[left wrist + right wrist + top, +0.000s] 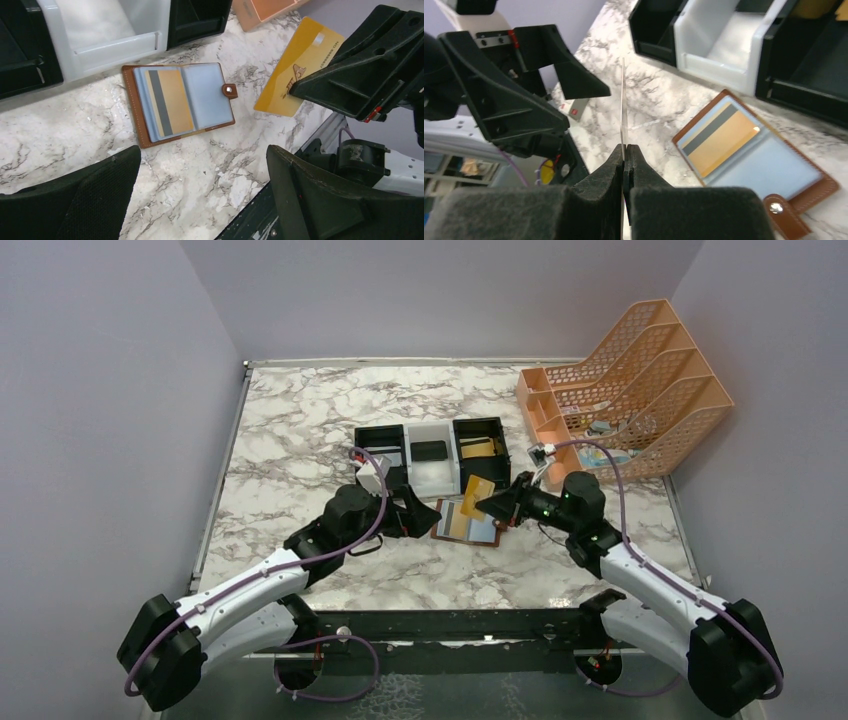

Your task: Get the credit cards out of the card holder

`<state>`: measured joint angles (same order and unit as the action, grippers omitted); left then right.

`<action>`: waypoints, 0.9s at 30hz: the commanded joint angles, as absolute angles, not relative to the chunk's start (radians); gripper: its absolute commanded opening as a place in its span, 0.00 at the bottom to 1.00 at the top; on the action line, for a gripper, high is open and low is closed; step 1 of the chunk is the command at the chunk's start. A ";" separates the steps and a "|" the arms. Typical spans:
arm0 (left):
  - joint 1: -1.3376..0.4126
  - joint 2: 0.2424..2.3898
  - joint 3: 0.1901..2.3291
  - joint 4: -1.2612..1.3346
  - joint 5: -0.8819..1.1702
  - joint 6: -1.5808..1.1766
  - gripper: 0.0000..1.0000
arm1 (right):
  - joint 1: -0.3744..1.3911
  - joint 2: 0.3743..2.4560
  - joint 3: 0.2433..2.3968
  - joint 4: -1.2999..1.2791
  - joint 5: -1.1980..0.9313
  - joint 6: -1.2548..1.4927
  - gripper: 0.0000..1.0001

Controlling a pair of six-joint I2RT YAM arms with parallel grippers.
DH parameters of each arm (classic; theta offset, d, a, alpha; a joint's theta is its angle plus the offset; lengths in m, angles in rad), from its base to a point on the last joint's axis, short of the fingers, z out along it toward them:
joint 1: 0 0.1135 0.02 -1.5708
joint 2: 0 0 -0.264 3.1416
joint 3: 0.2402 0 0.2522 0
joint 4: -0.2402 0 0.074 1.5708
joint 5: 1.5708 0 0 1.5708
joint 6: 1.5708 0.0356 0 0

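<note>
On the marble table [300,430], just in front of the three-compartment tray [432,478], the brown card holder [180,102] lies open and flat. One striped gold card [167,100] sits in its left pocket; the right pocket looks empty. Beside the holder, the right gripper [624,155] pinches a yellow-gold card [300,65] by its edge, lifted clear of the table. The left gripper [200,160] hangs near with its fingers spread wide, holding nothing. A dark card [429,450] and a tan card [479,448] lie in the tray. I judge the task well advanced: the lifted card needs putting down, and the striped one is not yet taken out.
</note>
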<state>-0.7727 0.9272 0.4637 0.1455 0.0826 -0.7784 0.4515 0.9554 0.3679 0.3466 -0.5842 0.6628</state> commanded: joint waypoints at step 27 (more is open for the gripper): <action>-0.766 0.982 0.507 0.072 -0.040 -0.772 0.99 | 0.454 1.611 1.045 -0.058 -0.017 -0.242 0.02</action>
<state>-0.7723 0.9745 0.4854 0.0513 -0.0383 -0.7784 0.4515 1.5379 1.0046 -0.0582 -0.0788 -0.0330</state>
